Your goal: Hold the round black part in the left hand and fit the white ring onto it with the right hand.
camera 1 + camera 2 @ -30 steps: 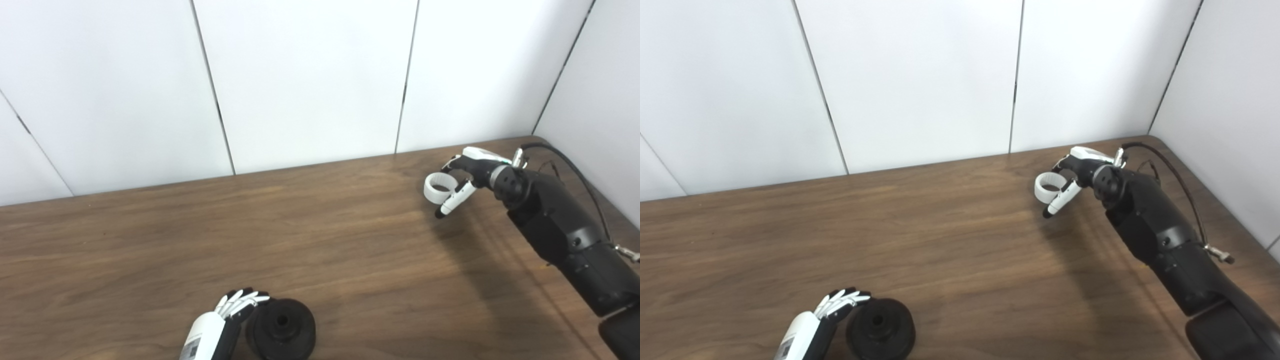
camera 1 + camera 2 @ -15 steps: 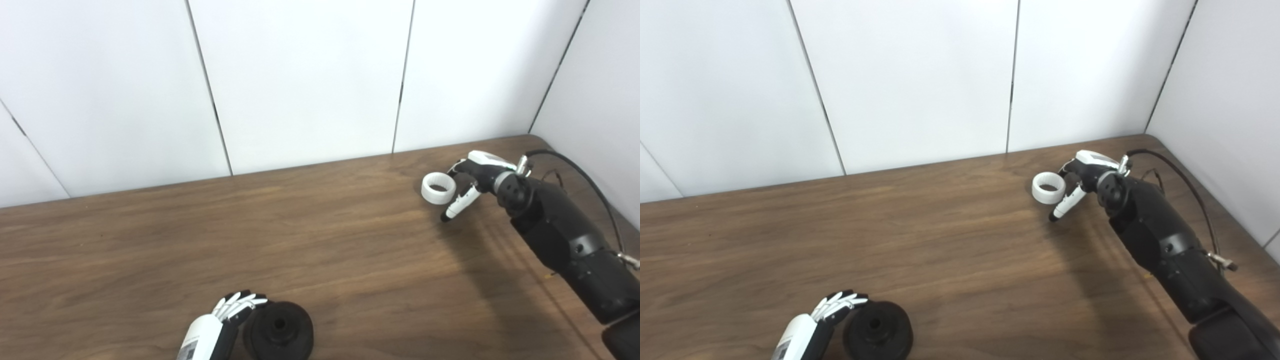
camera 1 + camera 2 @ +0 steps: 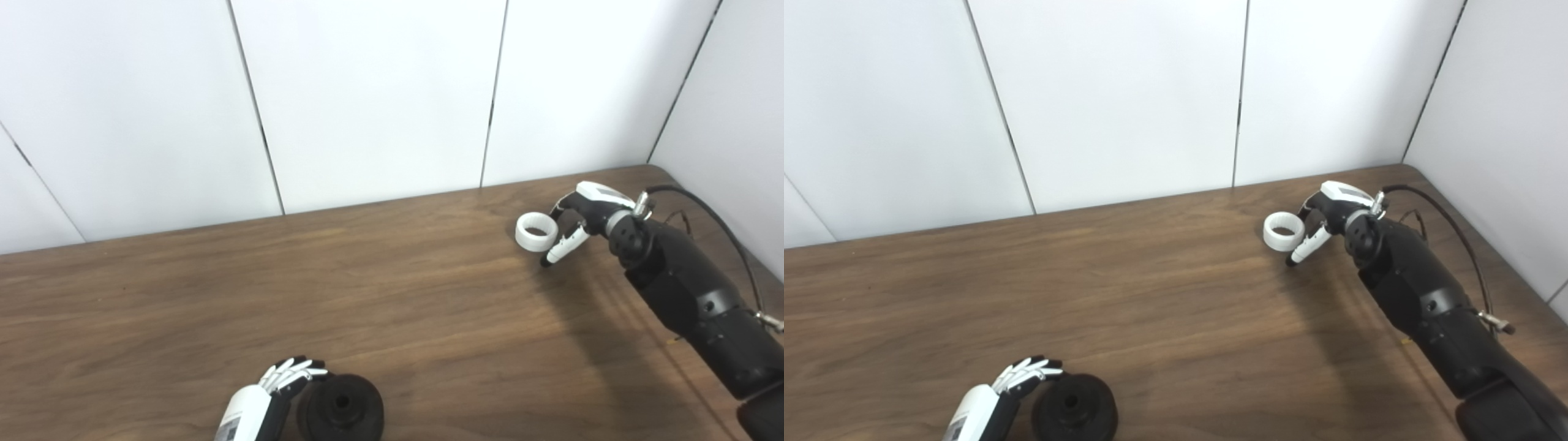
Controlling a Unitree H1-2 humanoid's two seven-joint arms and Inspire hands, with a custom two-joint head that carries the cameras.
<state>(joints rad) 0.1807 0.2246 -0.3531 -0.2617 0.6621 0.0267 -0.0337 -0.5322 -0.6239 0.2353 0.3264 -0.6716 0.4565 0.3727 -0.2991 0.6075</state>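
White ring [image 3: 536, 231], upper right, practically unmoved, apparently resting on tabletop [image 3: 392, 288]; right hand [image 3: 579, 217] loosely curled beside, grip uncertain. Left hand [image 3: 288, 380], fingers extended against black part [image 3: 340, 405], unchanged. Fitting not begun.

table [image 3: 184, 318]: brown wood grain | wall panels [image 3: 367, 92]: white (dark vertical seams), behind and at right

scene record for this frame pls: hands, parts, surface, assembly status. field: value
left hand: near edge of the table, fingers against the round black part's left side; a full grip cannot be confirmed
right hand: far right, fingers curled at the white ring; whether it grips the ring is unclear
round black part: on the table, centre hole facing up
white ring: far right, at the right hand's fingertips, opening up
assembly: not yet fitted; ring and black part far apart
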